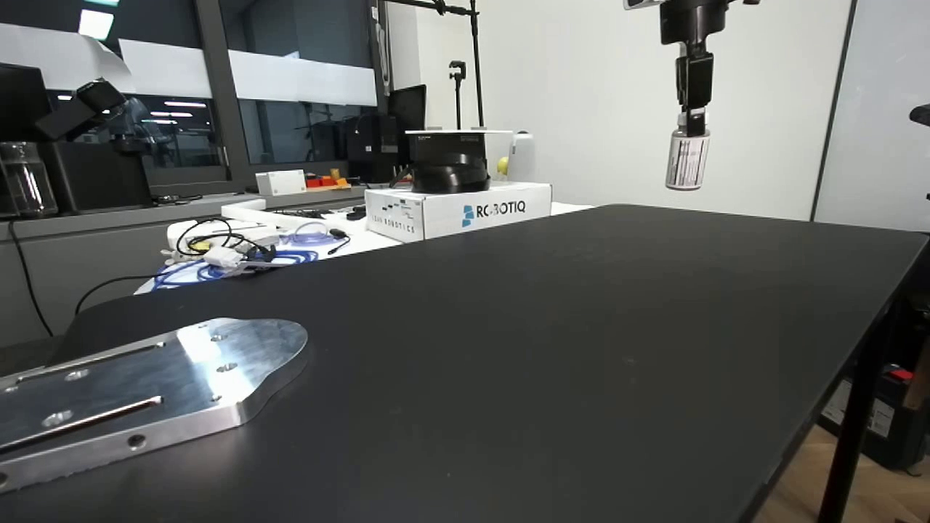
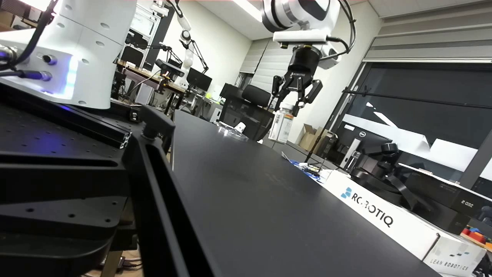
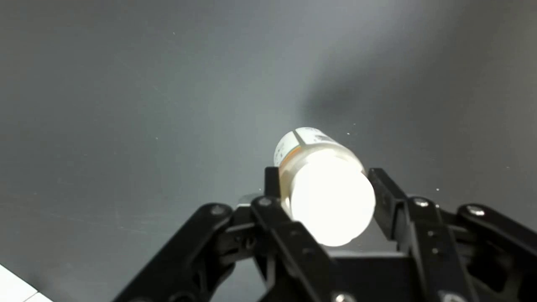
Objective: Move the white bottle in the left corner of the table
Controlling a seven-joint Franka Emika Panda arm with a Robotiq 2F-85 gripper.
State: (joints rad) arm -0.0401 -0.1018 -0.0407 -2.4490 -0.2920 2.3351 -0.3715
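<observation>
Pincer (image 3: 326, 184) is grasping the white bottle (image 2: 281, 125) by its upper end, pinching from two sides; bottle is hanging, cap (image 3: 335, 201) up, above the worktop (image 1: 545, 327). Edges: in an exterior view, a long worktop edge is running down the right, floor (image 1: 895, 494) showing past it. Metal plate (image 1: 171, 376) is lying at left, partly out of frame. Broad black surface is stretching between plate and right edge. In both exterior views, a white box (image 1: 454, 214) is sitting just beyond the opposite long side. Robot base (image 2: 86, 50) is showing only in an exterior view. Wrist view is showing the cap end-on, glaring white, plus a shadow (image 3: 335, 98) on the worktop. A shiny thing (image 2: 231, 132) is sitting at the worktop's far end in an exterior view; maybe that plate, can't tell.
</observation>
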